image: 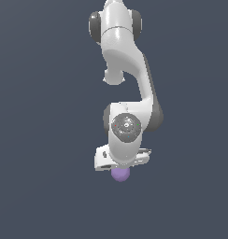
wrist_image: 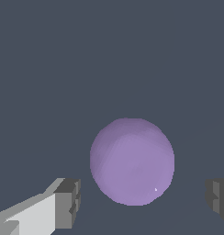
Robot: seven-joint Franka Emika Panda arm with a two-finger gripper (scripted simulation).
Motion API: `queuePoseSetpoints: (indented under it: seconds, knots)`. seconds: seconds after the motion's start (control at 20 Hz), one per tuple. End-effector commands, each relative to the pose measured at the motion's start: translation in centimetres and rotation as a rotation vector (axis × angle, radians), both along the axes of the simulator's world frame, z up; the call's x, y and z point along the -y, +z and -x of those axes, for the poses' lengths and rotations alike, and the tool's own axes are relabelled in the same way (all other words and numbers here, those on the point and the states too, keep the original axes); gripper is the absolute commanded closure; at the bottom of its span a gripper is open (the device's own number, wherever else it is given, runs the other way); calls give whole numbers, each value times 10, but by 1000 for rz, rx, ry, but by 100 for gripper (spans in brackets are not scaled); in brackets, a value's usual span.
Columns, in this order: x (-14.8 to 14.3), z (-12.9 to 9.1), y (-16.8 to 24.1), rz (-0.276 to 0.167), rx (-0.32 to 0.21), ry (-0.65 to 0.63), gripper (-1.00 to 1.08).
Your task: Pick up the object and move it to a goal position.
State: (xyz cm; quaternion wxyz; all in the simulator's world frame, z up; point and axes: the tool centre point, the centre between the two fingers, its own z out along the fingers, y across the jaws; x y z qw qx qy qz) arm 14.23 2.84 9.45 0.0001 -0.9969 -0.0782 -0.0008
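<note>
The object is a small light-purple sphere (image: 120, 174) (wrist_image: 131, 160) resting on the dark grey floor. In the exterior view the white arm reaches down over it and the hand covers the sphere's upper part. My gripper (wrist_image: 143, 202) is open: in the wrist view one grey pad (wrist_image: 69, 202) stands on one side of the sphere and the other pad (wrist_image: 218, 199) on the opposite side, each with a gap to the sphere. The sphere lies between the fingers, nearer the first pad. In the exterior view the fingertips are hidden under the hand.
A plain dark grey floor (image: 41, 140) surrounds the arm on all sides. No other objects or edges show in either view.
</note>
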Motion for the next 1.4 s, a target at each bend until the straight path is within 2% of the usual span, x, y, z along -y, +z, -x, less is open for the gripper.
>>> queuePoseSetpoints:
  seconds: [0.0,0.4,0.9,1.2,1.25,1.35]
  knots:
    - [0,-2,-3,0,-1,2,-92]
    - [-1,-3,-9,0,-2,3,-92]
    - [-1,-2,-55,0,-2,3,-92]
    - [-1,-3,-55,0,-2,3,-92]
    - [-1,-3,-55,0,-2,3,108]
    - [-1,-3,-55,0,-2,3,108]
